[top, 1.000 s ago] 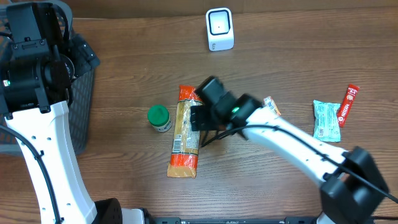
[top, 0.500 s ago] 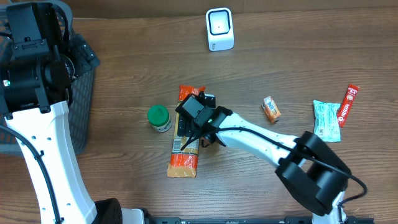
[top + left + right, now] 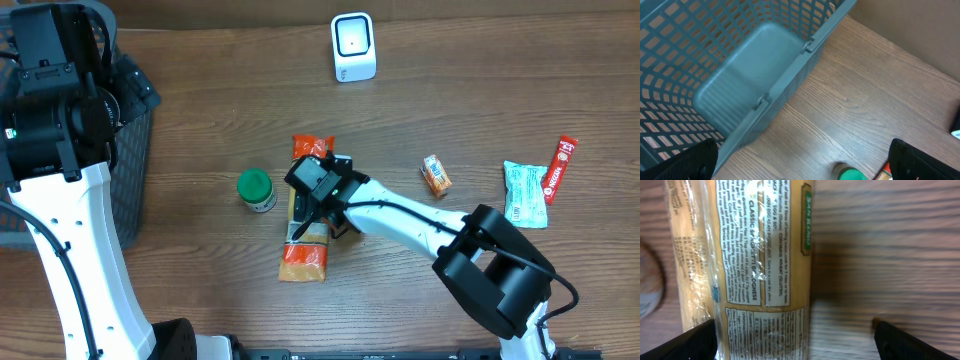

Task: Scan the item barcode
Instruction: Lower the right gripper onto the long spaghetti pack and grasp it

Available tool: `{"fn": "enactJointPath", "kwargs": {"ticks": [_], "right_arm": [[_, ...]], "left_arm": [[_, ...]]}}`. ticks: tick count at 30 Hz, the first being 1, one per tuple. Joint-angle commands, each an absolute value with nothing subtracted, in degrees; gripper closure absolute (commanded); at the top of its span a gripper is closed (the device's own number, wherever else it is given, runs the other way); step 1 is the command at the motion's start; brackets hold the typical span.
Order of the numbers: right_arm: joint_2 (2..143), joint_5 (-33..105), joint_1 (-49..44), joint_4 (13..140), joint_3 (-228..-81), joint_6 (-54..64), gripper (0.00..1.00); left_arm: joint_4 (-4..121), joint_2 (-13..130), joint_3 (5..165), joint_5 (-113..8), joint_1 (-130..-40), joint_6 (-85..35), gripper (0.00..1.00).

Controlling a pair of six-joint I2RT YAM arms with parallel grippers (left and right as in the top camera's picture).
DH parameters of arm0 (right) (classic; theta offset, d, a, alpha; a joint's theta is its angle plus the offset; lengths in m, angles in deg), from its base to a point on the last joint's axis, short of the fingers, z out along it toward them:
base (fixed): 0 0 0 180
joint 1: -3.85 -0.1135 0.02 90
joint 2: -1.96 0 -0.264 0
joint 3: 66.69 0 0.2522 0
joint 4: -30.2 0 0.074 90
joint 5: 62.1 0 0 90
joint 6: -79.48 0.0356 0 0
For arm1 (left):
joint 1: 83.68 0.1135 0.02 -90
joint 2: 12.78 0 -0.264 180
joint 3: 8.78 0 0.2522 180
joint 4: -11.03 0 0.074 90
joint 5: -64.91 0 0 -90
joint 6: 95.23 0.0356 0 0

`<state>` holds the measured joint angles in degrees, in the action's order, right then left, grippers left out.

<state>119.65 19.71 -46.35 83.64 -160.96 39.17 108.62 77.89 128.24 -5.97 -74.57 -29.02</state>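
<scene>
Beneath right gripper point(image 3: 318, 215), pasta packet point(image 3: 305, 262)

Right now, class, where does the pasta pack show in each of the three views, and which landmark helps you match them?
Overhead: the pasta pack lies mid-table.
Left wrist: at most an orange sliver at the bottom edge, too little to be sure.
Right wrist: it fills the left half, label up.
Landmark: the green-lidded jar, left of the pack overhead, sits at the bottom edge of the left wrist view.
</scene>
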Motion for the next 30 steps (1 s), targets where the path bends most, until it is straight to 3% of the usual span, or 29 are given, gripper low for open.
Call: {"fn": "enactJointPath", "kwargs": {"ticks": [1, 5, 14, 21, 30], "right_arm": [[119.94, 14.90, -42.57, 86.83, -160.46, 38.53, 0.00], [119.08, 15.38, -39.70, 90.37, -160.46, 38.32, 0.00], [117.62, 21.13, -37.26, 91.09, -162.32, 21.92, 0.00], [117.57, 21.11, -37.28, 91.44, -169.53, 25.77, 0.00], [119.19, 20.85, -37.67, 90.41, -168.41, 31.21, 0.00]], "left_arm": [[108.58, 78.29, 128.85, -5.25, -74.33, -28.51, 0.00], [108.58, 78.29, 128.85, -5.25, -74.33, -28.51, 0.00], [108.58, 78.29, 128.85, -5.25, -74.33, -28.51, 0.01], [108.58, 78.29, 128.85, -5.25, -74.33, -28.51, 0.00], [108.58, 78.29, 128.85, -5.25, -74.33, -28.51, 0.00]]}}
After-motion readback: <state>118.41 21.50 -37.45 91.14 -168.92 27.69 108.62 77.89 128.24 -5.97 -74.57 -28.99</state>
